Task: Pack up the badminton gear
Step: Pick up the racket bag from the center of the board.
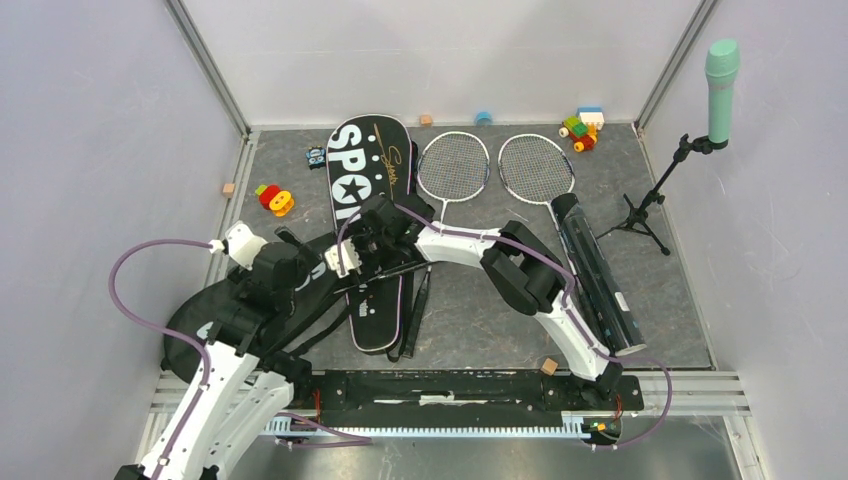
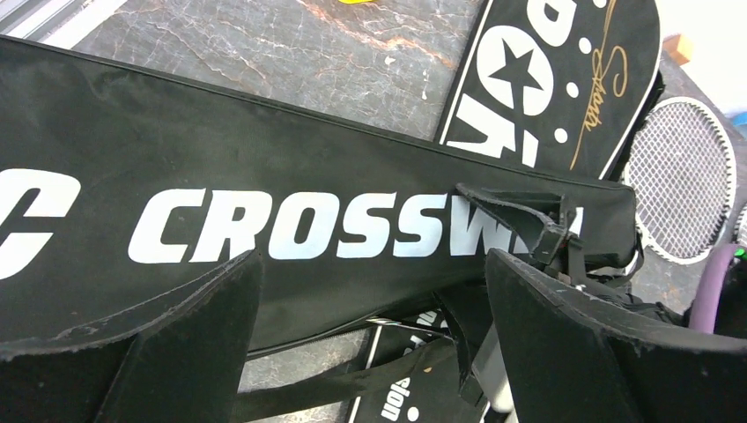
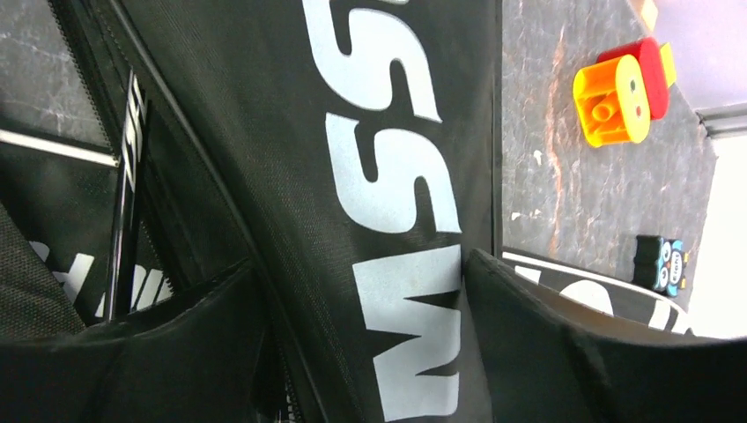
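Bag-opening step, prob.: L & R jaws both stood wide, holding nothing, over CROSSWAY bag [image 2: 264, 176] at near left, w/ rackets [image 1: 452, 165] loose at far centre; next needed a pinch on bag's edge.

Top camera high, near edge, looking down on whole table [image 1: 470, 320]; both wrist cameras close over CROSSWAY bag [image 2: 264, 159].
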Available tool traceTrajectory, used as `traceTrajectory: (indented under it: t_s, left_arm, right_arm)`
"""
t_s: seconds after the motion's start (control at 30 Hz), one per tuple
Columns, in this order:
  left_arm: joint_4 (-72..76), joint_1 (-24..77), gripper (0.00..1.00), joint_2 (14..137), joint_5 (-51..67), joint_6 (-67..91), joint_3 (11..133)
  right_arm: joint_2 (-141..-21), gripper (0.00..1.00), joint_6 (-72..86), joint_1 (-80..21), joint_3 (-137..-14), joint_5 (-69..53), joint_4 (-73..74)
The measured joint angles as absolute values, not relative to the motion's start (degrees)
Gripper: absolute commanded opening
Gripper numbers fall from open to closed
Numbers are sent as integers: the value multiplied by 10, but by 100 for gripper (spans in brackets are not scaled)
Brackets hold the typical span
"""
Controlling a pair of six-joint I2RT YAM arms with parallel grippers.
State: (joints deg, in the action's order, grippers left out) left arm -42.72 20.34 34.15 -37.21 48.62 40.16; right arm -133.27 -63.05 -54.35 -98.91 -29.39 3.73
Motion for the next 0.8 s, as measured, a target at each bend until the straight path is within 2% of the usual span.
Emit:
traceTrajectory:
  t_s: [0.07,0.13,0.17,0.4,0.53,0.8]
  left_arm:
    - [-427,203,100,332,-369,486,399]
    - [-425,203,100,322,-369,486,398]
    - [-424,203,100,320,-368,486,398]
    - [-401,203,100,293,-324,474,398]
    - [-364,203,100,277,-262,449,403]
    - [-236,203,100,308,-67,405,462]
  right_arm:
    - [-1335,39,-610,-544,-989,-292,40]
    - [-1340,16,-581,-546,-990,-284,45]
    - [-1342,1,-568,-546,-990,-284,49]
    - [-1328,0,-442,-540,-990,-284,73]
    - [-1254,0,-292,-519,-911,-293,50]
    - [-1076,0,77,-356,-730,-392,-120]
